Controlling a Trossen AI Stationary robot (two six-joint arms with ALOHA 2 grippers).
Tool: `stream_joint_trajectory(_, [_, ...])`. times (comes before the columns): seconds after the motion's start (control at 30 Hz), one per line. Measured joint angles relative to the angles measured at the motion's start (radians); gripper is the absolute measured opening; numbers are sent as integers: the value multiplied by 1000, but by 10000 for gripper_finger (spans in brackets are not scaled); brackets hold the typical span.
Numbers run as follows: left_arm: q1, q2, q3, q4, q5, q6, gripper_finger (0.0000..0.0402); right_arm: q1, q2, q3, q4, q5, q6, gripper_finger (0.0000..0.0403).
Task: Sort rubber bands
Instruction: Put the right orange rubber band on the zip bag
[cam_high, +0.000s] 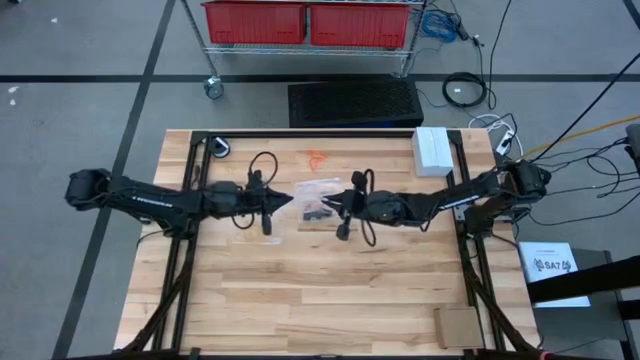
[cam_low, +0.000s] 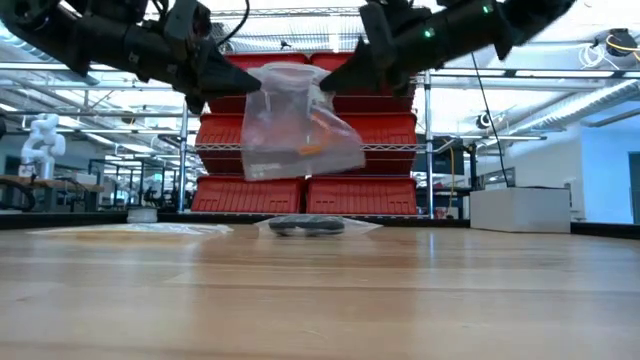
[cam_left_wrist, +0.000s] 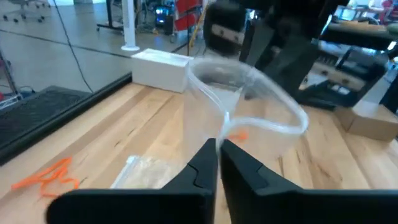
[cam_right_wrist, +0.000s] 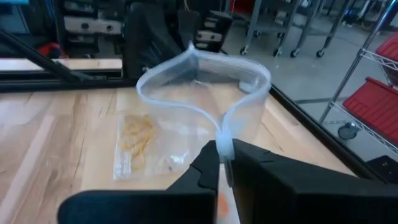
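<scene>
A: High view first: where does the sorting stand?

B: Partway, I'd judge. The left gripper (cam_high: 290, 199) and the right gripper (cam_high: 325, 200) meet over mid-bench, each clamped on one rim of a clear plastic zip bag (cam_low: 297, 125) held open in the air between them. An orange rubber band (cam_low: 310, 149) or two already lies inside it.

A: And the rest?

B: A loose cluster of orange rubber bands (cam_high: 316, 157) lies on the wooden bench (cam_high: 330, 300), well apart from the bag. The black rubber bands (cam_low: 306, 226) sit on the bench in a second clear bag, below the lifted one. The pale yellow rubber bands (cam_right_wrist: 138, 138) rest in a third flat bag nearby.

A: So what's left?

B: Seemingly the orange ones outside.
</scene>
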Motion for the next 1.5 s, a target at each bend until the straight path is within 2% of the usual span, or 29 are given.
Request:
stream_joint_trajectory(0.1, [0,41,0,45,51,8,54,0,0,51,-76,0,-1,1])
stream_joint_trajectory(0.3, [0,59,0,68,57,31,95,2,0,78,-142,0,-12,1])
stream_joint_trajectory(0.43, [-1,51,0,66,76,60,105,8,0,78,-150,5,-12,0])
stream_joint_trajectory(0.63, [-3,-14,0,37,98,84,94,14,-33,78,-203,62,-10,0])
stream_joint_trajectory(0.9, [-3,-88,0,2,115,82,81,23,-77,78,-237,68,-30,0])
stream_joint_trajectory(1.03, [-3,-89,0,4,100,82,60,25,-77,78,-246,68,-32,0])
stream_joint_trajectory(1.2, [-2,-89,0,14,91,106,10,25,-77,78,-278,68,-30,0])
stream_joint_trajectory(1.5, [4,-100,0,31,90,137,4,25,-77,79,-351,63,-8,0])
